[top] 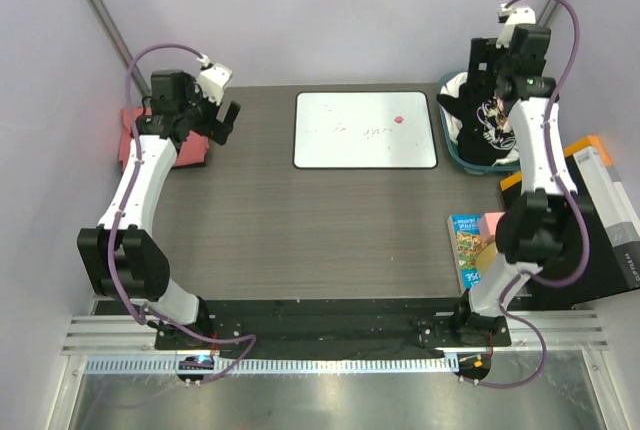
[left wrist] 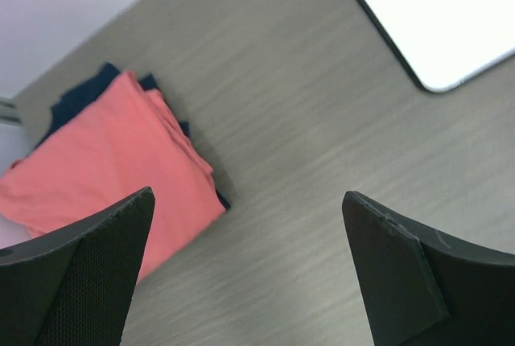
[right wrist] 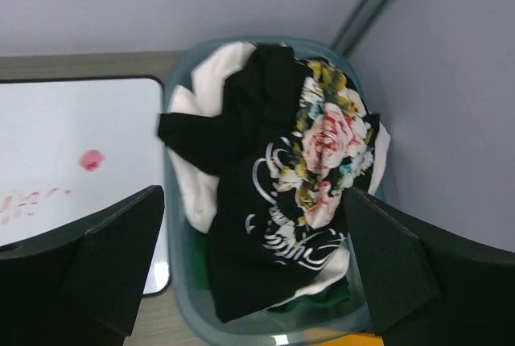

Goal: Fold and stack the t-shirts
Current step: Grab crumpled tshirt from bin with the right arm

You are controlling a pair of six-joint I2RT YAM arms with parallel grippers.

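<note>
Two slack grippers, tees at both far corners

Both grippers hold nothing. The left gripper (left wrist: 248,201) hangs above the table (left wrist: 322,161) with its jaws spread wide. The coral tee (left wrist: 105,169) lies just beyond one fingertip, down on the table's far left corner. It is folded into a flat, smooth rectangle with soft layered edges. It rests on a dark navy cloth (left wrist: 76,98) that peeks out along two of its sides. The table top is grey with a fine, wood-like grain.

The right gripper (right wrist: 253,193) is likewise spread, with nothing between its fingers. It hovers over the basket (right wrist: 181,282) at the far right corner, with the black tee (right wrist: 241,121) straight below the gap. That tee is crumpled and draped over the heap, its pink-rose print and curling white script facing up. A white tee (right wrist: 201,193) bunches beneath it. The basket is teal, smooth-walled and round-cornered.

Between the two heaps, along the far edge, lies the board (top: 366,130). It is flat, white and glossy, with a thin black rim, rounded corners and a few faint red marks
</note>
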